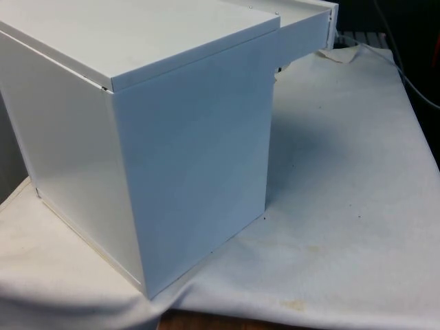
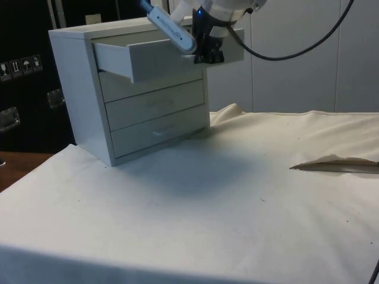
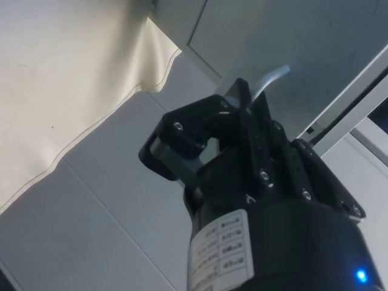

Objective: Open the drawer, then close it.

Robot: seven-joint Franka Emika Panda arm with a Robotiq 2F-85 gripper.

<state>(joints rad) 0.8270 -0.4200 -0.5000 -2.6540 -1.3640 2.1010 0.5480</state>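
A white chest of drawers (image 2: 74,94) stands on the cloth, and in the front view its plain back and side (image 1: 192,158) face the camera. Its top drawer (image 2: 157,59) is pulled well out; the drawer (image 1: 306,31) juts past the chest's far corner in the front view. My black gripper (image 2: 208,55) is at the drawer's front panel. In the wrist view the gripper (image 3: 245,100) has its fingers closed together on the pale handle (image 3: 271,79) of that drawer. The middle drawer (image 2: 155,103) and bottom drawer (image 2: 160,130) are pushed in.
White cloth (image 2: 225,195) covers the table in front of the chest. A raised crease in the cloth (image 2: 334,164) lies at the side view's right. A black cable (image 2: 299,50) hangs from the arm. The table's near edge (image 1: 206,320) runs just below the chest.
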